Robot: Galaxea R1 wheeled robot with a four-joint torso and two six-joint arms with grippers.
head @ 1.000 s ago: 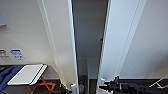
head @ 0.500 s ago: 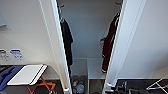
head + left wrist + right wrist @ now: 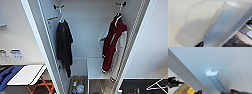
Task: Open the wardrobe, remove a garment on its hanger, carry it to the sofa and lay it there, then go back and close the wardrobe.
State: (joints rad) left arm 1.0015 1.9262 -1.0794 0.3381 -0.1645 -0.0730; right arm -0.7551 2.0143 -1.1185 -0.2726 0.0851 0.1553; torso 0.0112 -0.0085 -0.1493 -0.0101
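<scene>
From the head view the wardrobe [image 3: 87, 37] stands wide open, white inside, and there is the garment [image 3: 113, 46], maroon with white sleeves, hanging on its hanger [image 3: 118, 15] from a black peg [image 3: 120, 4] near the right wall, above a white shelf [image 3: 96, 68]. It looks soft and light and should swing and fold freely, so my read is that the hanger's hook, just under the peg, is the place to take hold, not the cloth. A black T-shirt [image 3: 63, 45] hangs well apart on the left peg, and a bin of small items [image 3: 78, 86] sits on the wardrobe floor below; neither crowds the jacket. Outside, by the left door, is a white-topped stand with orange legs [image 3: 27, 75]. In the left wrist view a white door panel [image 3: 199, 18] looms close with a white handle [image 3: 220, 23] running across it; I cannot tell how those fingers stand. In the right wrist view, another handle [image 3: 218, 80] on white panel, and again the fingers' state cannot be told.
</scene>
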